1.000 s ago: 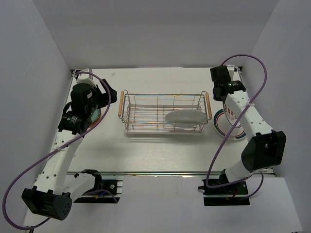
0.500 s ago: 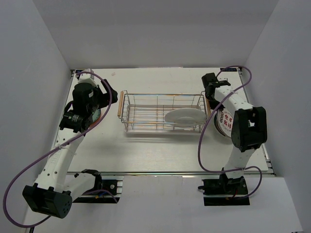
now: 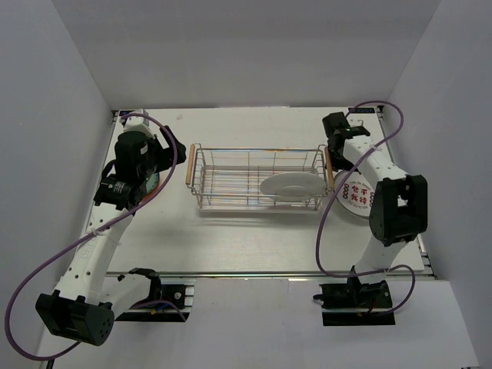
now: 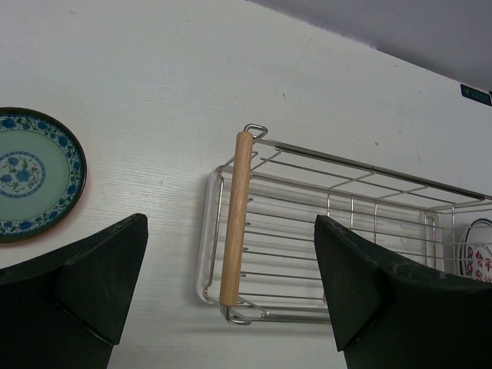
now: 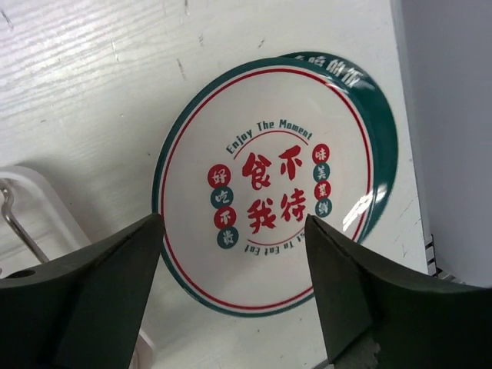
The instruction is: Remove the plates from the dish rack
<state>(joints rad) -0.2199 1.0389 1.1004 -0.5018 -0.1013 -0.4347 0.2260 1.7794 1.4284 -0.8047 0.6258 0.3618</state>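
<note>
Jaws of the left gripper [image 4: 231, 223] and the right gripper [image 5: 233, 223] stand spread, holding nothing. One white plate [image 3: 292, 184] lies in the dish rack [image 3: 223, 173], at its right end. Beside the rack a printed plate [image 5: 265, 188] covers seemingly one more, only a green crescent showing. A teal plate [image 4: 34, 175] is cut off at the left wrist view's edge.

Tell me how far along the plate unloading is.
Mostly done, it seems. Out: two green-rimmed white plates stacked right of the dish rack, and a teal patterned plate lying to its left. In hand: nothing; the left gripper and right gripper are both open and empty. Left: one white plate lies in the rack's right end.
</note>
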